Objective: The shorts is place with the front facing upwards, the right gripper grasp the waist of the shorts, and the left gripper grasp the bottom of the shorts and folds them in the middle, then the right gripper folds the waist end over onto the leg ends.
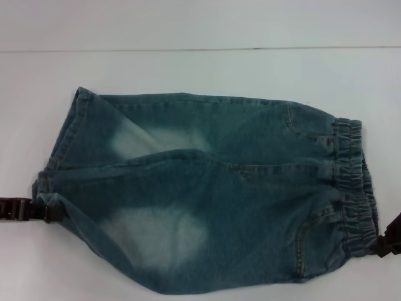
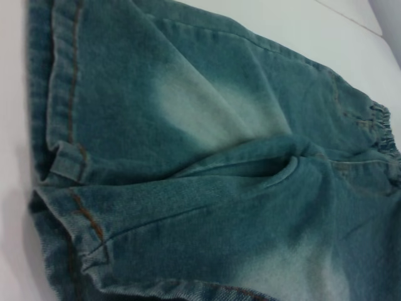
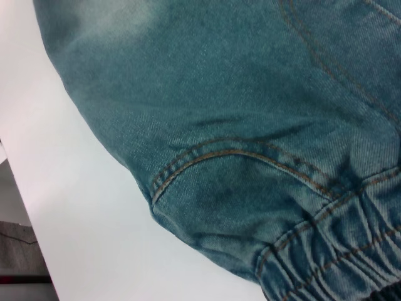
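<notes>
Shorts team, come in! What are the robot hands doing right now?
Left gripper at the leg hems, right gripper at the waistband. Shorts flat on the white table, not yet folded. Nothing in the way.

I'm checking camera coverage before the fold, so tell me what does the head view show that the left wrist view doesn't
Only the head view shows the whole shorts on the white table, with the left gripper at the leg hems and the right gripper at the waistband. Only the left wrist view shows the hem stitching close up and a small fold in the hem. Both show the pale faded patches and the far waistband.
</notes>
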Tool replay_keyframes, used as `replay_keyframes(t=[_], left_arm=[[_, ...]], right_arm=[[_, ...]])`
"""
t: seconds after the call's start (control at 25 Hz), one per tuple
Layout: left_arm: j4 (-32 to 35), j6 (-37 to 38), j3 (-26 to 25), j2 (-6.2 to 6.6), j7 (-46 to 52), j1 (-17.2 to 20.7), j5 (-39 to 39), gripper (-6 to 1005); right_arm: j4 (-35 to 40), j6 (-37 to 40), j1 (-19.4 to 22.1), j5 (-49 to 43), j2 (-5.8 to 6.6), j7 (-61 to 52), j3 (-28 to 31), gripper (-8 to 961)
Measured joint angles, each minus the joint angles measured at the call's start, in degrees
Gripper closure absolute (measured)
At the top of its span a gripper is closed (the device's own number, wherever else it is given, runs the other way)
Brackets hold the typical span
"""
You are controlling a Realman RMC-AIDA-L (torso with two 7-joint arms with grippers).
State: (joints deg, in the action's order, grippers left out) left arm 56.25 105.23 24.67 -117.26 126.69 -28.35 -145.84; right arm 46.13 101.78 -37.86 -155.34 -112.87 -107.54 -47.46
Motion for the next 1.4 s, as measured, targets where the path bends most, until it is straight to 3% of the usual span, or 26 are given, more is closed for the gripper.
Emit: replay_keyframes(t=[0.32,0.52,0.6,0.76,0.88,1.12,1.4], left_arm=[[0.0,0.0,-0.3,0.20,0.1,0.2,1.9,995],[-1.4,0.6,-1.4,0.99,0.4,0.2,6.1,995],[-3.3,0.7,-3.1,1.70,0.5,0.1,7.4,995],[-6.2,-1.2,-7.8,2.33,-0.3,0.0,10.3,995],[-8.2,-3.9,-8.9,2.89,-0.6,0.1,12.3,995],[-11.2,-11.5,-9.1,3.15,-0.9,-1.9,13.0,995],[-14.4,-22.9,-7.9,3.80,-3.0,-4.1,15.5,995]], right_arm=[[-0.5,-0.2,0.6,0.1,-0.08,2.0,2.3,934],[-0.9,1.2,1.0,0.8,0.32,4.9,7.6,934],[-2.0,2.8,1.5,2.7,1.28,7.1,11.2,934],[-10.1,3.1,3.3,9.0,5.40,10.9,19.1,934],[-14.4,1.2,5.4,13.6,6.56,11.9,23.7,934],[-20.1,-8.9,7.0,20.1,6.28,9.1,29.2,933],[-22.6,-17.9,6.6,27.9,4.76,7.1,32.9,933]])
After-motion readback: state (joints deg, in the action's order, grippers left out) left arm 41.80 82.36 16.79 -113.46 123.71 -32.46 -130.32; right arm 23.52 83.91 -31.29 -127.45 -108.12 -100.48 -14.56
